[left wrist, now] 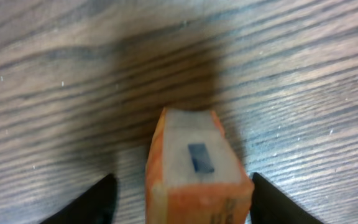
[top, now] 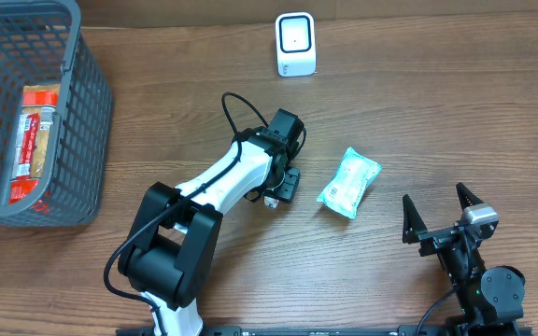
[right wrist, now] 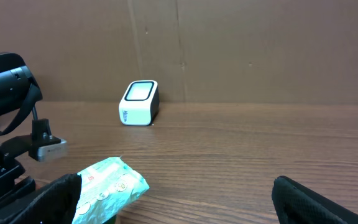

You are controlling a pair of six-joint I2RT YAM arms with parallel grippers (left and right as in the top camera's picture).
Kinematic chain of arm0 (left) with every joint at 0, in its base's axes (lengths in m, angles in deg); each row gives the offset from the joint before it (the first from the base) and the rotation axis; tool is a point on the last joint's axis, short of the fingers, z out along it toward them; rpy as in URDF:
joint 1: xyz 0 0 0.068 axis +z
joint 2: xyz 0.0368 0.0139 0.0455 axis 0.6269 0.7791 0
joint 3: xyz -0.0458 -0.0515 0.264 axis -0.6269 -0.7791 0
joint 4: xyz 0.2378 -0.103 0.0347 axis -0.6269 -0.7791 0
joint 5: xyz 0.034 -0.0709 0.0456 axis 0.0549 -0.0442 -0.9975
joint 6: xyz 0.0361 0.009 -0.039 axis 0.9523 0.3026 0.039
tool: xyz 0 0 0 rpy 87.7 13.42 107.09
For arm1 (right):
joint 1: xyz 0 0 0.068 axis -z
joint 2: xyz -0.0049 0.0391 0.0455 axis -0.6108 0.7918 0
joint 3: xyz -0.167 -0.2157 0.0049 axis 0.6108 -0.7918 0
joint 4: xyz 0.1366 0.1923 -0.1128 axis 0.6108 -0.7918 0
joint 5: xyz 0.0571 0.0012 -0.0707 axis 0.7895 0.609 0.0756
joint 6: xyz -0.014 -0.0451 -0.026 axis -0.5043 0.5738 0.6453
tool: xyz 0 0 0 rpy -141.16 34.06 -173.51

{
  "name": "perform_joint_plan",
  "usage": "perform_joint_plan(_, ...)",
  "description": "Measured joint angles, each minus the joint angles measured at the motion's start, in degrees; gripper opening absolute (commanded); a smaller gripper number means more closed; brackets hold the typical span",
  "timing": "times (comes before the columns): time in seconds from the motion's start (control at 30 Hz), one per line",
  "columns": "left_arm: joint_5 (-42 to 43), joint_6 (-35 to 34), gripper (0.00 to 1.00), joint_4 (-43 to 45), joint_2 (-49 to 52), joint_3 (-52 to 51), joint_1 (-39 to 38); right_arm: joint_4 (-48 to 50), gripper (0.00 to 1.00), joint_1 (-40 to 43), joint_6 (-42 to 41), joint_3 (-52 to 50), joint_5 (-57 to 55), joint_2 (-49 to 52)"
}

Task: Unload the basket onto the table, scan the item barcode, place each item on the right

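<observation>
within left gripper [left wrist: 182,202], orange box [left wrist: 194,168]

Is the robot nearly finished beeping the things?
Not yet. Done: the teal packet lies on the table, outside the basket. In hand: the left gripper stands open around an orange box. Left: bringing it to the white scanner at the table's far edge. The right gripper is open, empty.

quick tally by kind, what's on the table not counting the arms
basket: 1
scanner: 1
green packet: 1
orange box: 1
orange pack in the basket: 1
total: 5
</observation>
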Motion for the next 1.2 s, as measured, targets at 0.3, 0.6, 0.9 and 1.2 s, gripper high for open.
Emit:
perform_joint_plan(0.3, 0.0, -0.2, 0.52, 2.3, 1.5, 0.1, 0.0, 0.0, 1.0, 0.0, 0.0, 0.0, 0.0, 0.0)
perform_joint_plan(0.6, -0.2, -1.2, 0.67, -3.4, 2.0, 5.6, 0.1, 0.0, 1.0, 0.0, 0.0, 0.0, 0.0, 0.0)
perform_joint_plan(0.9, -3.2, -1.7, 0.79, -14.8, -0.5, 24.6, 0.3, 0.0, 1.0, 0.0, 0.0, 0.0, 0.0, 0.0)
perform_joint_plan(1.2, 5.3, -2.3, 1.0, -19.3, -6.5, 30.5, -0.8, 0.0, 1.0, 0.0, 0.0, 0.0, 0.0, 0.0)
